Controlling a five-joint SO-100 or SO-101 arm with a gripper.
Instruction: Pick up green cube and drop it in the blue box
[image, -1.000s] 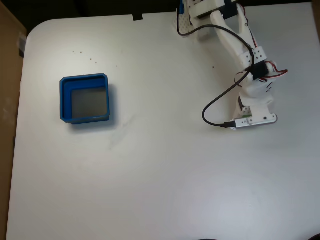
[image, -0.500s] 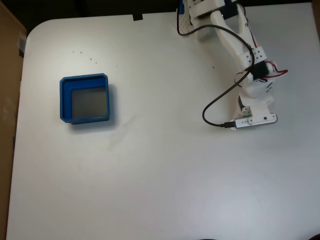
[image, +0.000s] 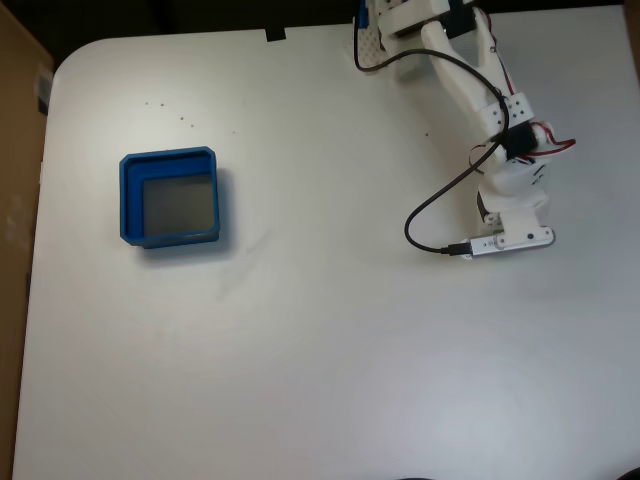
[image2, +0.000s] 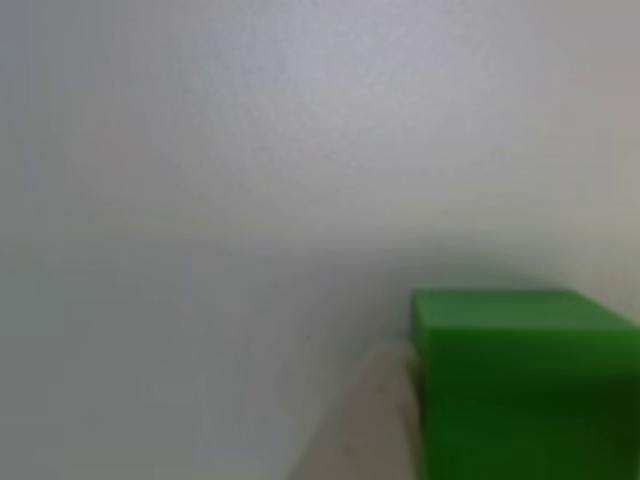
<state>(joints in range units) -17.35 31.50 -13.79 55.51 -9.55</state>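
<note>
The green cube (image2: 520, 380) looms large and blurred at the bottom right of the other view, resting on the white table. A pale fingertip (image2: 365, 425) lies against its left face; the second finger is outside the picture. In the fixed view the white arm reaches down at the table's right side, and its gripper (image: 503, 222) points at the table, hidden under the wrist body, as is the cube. The blue box (image: 128, 205), grey-floored and holding nothing, sits far off at the left.
A black cable (image: 425, 215) loops from the arm base to the wrist camera bar (image: 500, 243). The white table (image: 320, 350) has a rounded far-left corner, with a brown surface (image: 15, 200) beyond its left edge.
</note>
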